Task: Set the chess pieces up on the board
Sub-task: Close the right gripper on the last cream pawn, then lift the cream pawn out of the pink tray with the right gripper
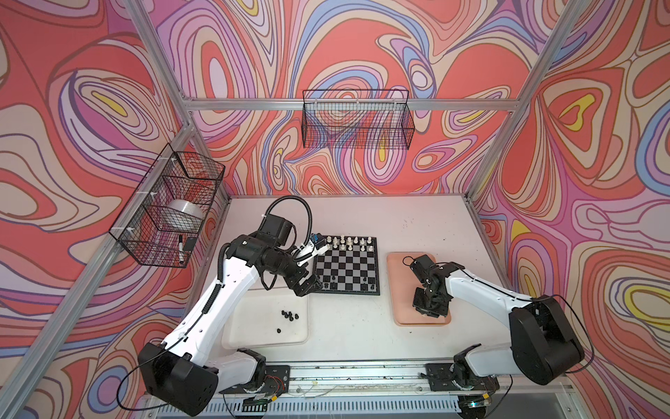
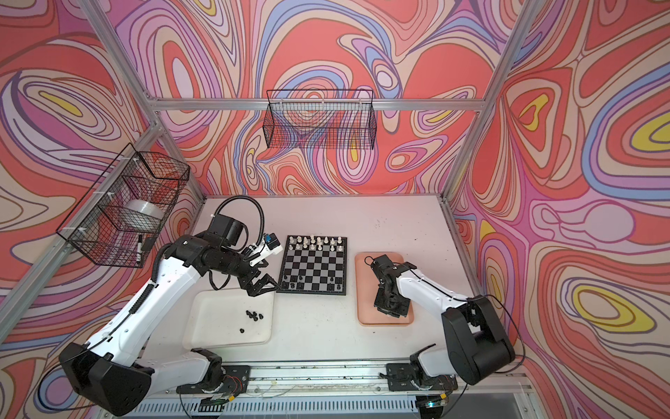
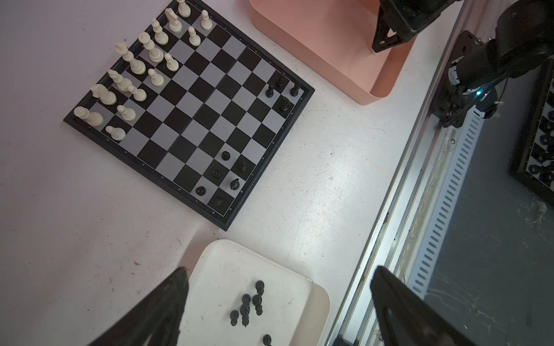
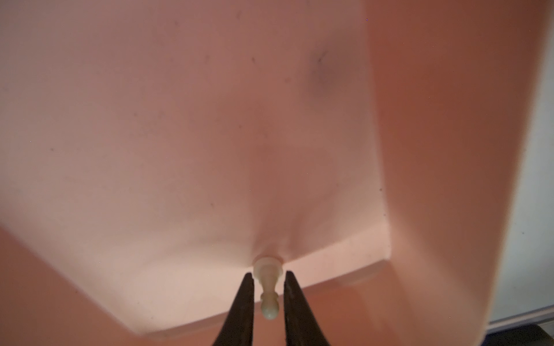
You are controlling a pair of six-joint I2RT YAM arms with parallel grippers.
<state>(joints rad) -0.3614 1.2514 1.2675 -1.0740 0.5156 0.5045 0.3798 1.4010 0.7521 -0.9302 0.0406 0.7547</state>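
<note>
- The white tabletop (image 1: 362,326) carries everything else.
- The square black-and-silver-grey checkered board with a black border (image 1: 346,266) lies flat at the centre of the table in both top views.
- A shallow white plastic tray (image 1: 253,326) sits at 7 o'clock from the board, and a shallow pink plastic tray (image 1: 398,275) sits at 3 o'clock, both apart from it.
- The left gripper (image 2: 263,288) hangs over the 1 o'clock corner of the white tray, just beside the board's 7 o'clock corner, with its jaws spread wide and nothing between them.
- The right gripper (image 4: 269,281) points down into the 6 o'clock end of the pink tray.
- Its jaws stand close on either side of a cream-white pawn (image 4: 268,293) standing on the tray floor; I cannot tell whether they press on it.
- The cream-white turned chess pieces (image 1: 348,243) stand upright in two rows along the board's 12 o'clock edge.
- Black turned chess pieces (image 3: 227,173) stand in two clusters along the 6 o'clock edge, near its corners.
- More black pieces (image 3: 250,302) stand upright in the white tray.
</note>
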